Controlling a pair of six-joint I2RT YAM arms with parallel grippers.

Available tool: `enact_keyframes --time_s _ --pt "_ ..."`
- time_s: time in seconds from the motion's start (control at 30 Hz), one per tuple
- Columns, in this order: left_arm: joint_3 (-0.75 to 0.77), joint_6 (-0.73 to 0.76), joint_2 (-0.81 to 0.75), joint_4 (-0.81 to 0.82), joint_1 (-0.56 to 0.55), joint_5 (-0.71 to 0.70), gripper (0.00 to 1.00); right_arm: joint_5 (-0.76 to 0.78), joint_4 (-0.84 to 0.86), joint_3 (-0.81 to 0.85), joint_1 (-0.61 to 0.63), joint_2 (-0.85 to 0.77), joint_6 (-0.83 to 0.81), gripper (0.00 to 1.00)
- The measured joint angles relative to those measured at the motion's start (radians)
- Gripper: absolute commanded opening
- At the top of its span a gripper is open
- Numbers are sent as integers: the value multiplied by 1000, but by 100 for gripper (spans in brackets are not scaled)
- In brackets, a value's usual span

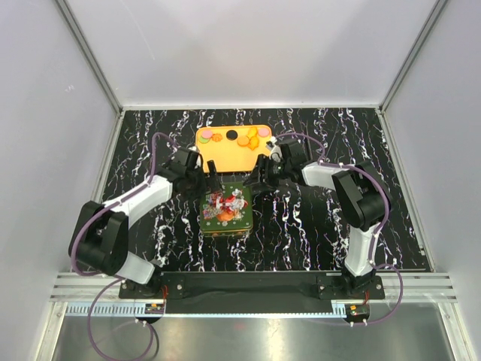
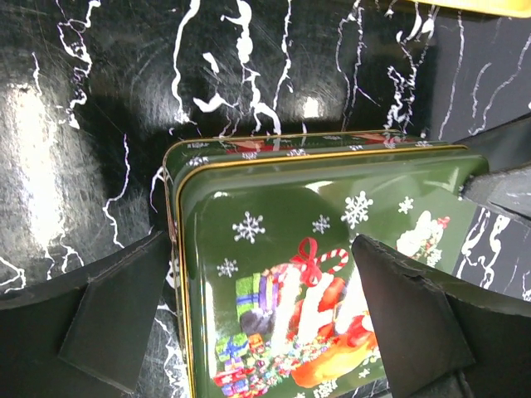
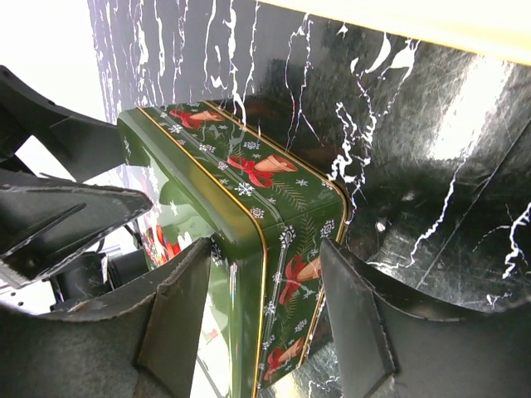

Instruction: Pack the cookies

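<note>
Straddling the green Christmas tin (image 1: 225, 210), both sets of fingers stand spread around its lidded top: the left gripper (image 2: 265, 319) brackets the tin's far-left corner with a pad on either side, and the right gripper (image 3: 265, 315) brackets the far-right corner, neither visibly pressing on metal. The tin sits mid-surface, lid seated, just in front of the yellow tray (image 1: 233, 147) that carries the cookies (image 1: 232, 135). Judgement: a closed tin with cookies on the tray fits lid work, opening more likely than sealing, though the frame does not settle which. If you grip, close evenly on the lid rim only, keep opposite corners level, and avoid tilting, since a skewed lid will likely bind on the gold-edged lip. Edges: the tray's near rim lies close behind the tin and both wrists crowd that gap. Open room shows on the marbled surface (image 1: 316, 233) to the right and near side.
</note>
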Motion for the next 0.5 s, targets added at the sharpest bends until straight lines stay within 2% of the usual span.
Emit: enact_keyframes --time_s 0.33,0.5 --pt "50 -2 72 -6 6 1 99 -11 13 9 -1 14 9 60" --pt "72 -4 100 -9 9 2 99 -47 53 10 -7 37 38 52"
